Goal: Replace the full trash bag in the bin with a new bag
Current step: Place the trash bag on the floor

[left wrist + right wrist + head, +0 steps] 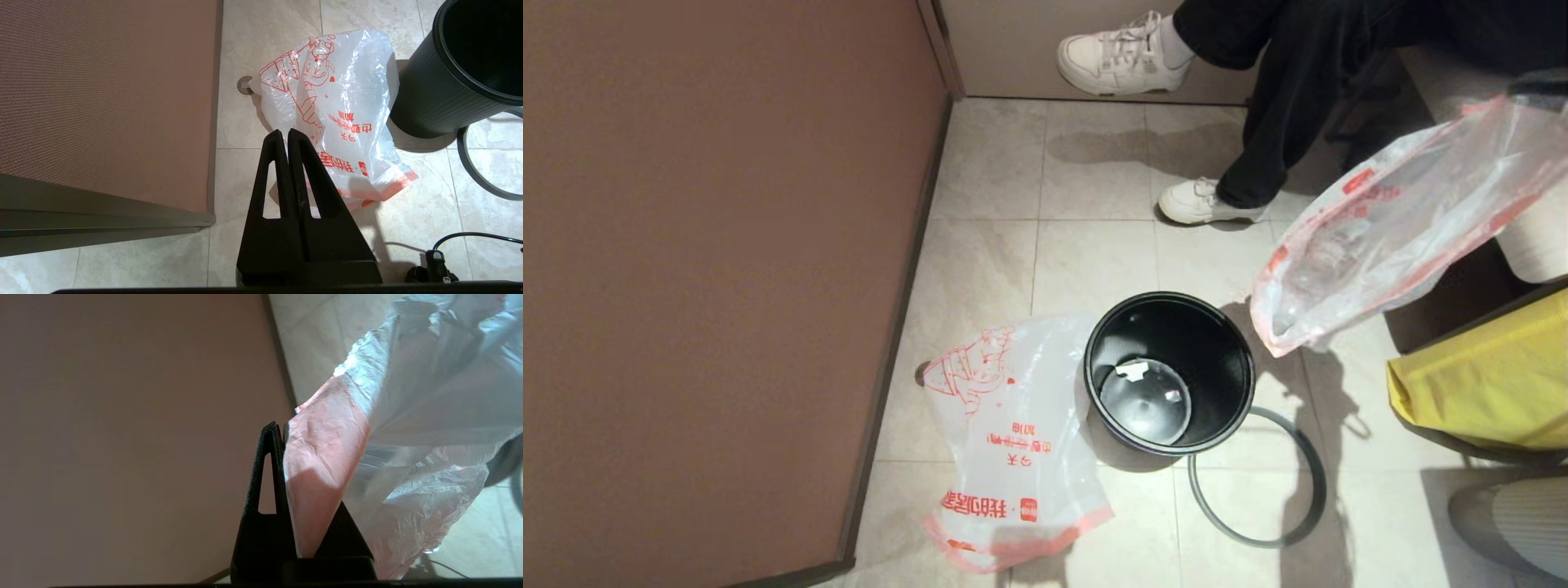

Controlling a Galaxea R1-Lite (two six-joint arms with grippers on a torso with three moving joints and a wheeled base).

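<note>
The full trash bag (1388,229), bulky with clear bottles inside, hangs in the air to the right of the bin and above the floor. My right gripper (282,428) is shut on its pink hem band (322,457); the gripper itself is at the top-right edge of the head view. The black bin (1168,371) stands unlined on the tiles with scraps at its bottom. Its grey ring (1258,482) lies on the floor, partly under the bin. The new bag (1009,441) lies flat left of the bin. My left gripper (284,132) hovers shut and holds nothing above that bag's hem end (367,188).
A brown partition wall (719,269) runs along the left, with a round floor stop (245,85) at its foot. A seated person's legs and white shoes (1201,200) are at the back. A yellow bag (1486,384) and a grey object (1515,510) sit at the right.
</note>
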